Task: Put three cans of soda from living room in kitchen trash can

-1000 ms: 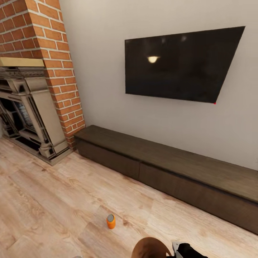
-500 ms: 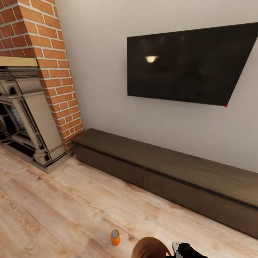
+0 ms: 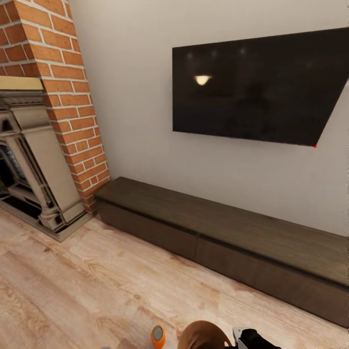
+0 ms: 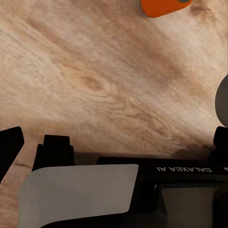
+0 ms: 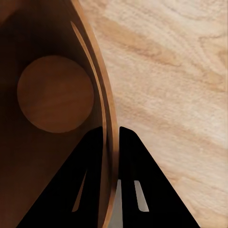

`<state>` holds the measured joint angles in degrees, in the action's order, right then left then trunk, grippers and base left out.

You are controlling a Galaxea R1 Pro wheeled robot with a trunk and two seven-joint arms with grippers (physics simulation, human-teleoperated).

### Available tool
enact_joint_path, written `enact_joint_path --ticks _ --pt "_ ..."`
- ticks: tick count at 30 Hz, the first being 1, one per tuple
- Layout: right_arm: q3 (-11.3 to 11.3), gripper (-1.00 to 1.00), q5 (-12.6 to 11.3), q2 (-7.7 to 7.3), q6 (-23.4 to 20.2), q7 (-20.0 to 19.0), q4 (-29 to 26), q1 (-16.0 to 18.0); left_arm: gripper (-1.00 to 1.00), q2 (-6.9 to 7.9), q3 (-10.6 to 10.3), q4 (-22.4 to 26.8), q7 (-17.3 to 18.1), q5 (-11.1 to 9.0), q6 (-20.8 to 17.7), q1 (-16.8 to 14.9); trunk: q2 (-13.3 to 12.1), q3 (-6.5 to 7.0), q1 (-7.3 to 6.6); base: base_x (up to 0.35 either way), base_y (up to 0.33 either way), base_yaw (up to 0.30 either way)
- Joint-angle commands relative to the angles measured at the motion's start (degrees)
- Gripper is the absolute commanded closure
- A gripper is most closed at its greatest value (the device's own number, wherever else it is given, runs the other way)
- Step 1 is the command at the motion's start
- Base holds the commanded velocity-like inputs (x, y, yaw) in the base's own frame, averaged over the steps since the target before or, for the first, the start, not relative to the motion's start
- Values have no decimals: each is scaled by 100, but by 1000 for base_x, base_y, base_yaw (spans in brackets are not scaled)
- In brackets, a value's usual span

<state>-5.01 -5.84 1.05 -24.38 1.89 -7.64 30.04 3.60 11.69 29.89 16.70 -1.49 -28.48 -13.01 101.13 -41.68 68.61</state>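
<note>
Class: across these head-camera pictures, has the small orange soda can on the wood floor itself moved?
Cannot tell: the orange soda can slides lower, but so does the dark low cabinet, so the camera moved.

The light wood plank floor (image 3: 87,286) lies open ahead, with one small orange soda can (image 3: 157,336) standing on it just beside the round bin with orange-brown inside (image 3: 201,335). Beyond, the long low dark wood cabinet (image 3: 228,237) runs along the wall, and the red-brick chimney (image 3: 72,102) with its grey stone fireplace (image 3: 34,160) closes off the left.
</note>
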Motion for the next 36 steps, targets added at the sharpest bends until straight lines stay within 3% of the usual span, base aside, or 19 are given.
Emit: enact_joint_path --ticks 1,14,36 --pt "35 100 -58 1 3 -31 -1 1 -100 0 0 0 0 0 0 0 0 0 0 76 17 -119" --pt "35 100 -64 1 3 -31 -1 1 -100 -8 0 0 -8 -4 1 0 0 0 0 125 78 -73" --pt "36 100 -72 -10 3 -31 -1 1 -100 -16 0 4 -9 -9 9 0 0 0 0 73 66 -274"
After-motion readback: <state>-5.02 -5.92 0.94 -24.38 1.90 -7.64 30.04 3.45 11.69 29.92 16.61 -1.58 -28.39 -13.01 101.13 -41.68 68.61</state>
